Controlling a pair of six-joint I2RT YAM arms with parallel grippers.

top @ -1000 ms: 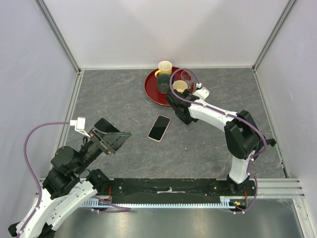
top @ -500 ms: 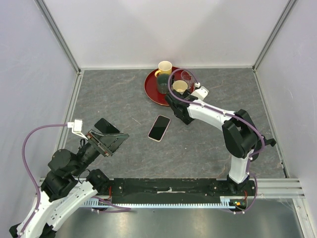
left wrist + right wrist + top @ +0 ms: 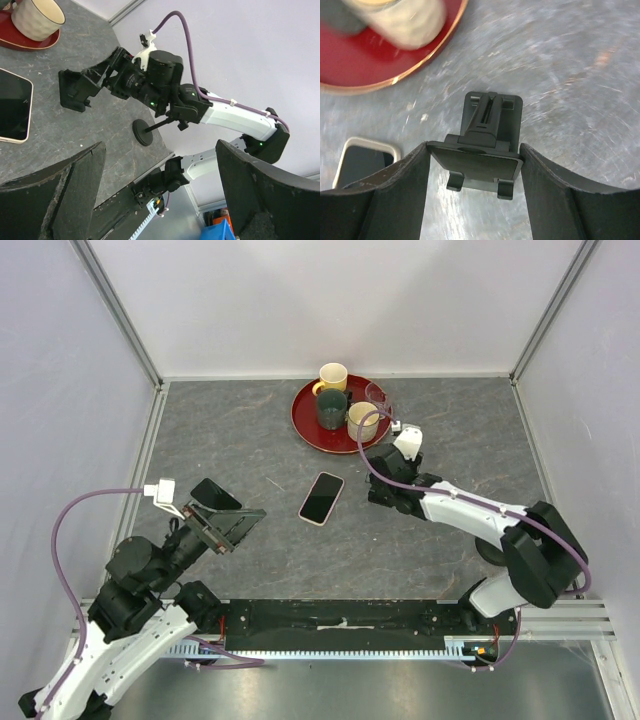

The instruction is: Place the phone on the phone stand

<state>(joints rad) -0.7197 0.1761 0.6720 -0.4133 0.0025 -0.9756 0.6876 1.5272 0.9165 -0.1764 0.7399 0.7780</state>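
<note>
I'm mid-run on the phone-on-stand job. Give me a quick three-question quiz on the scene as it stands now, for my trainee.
1. True or false: the slim black-screened smartphone with the cream case edge lies flat on the grey table, with neither gripper on it.
2. What do the right gripper fingers clamp? A) a yellow mug B) the small black folding rectangular piece C) the smartphone
3. Fill in: the ___ gripper hangs open and empty.

Key
1: true
2: B
3: left gripper
</note>
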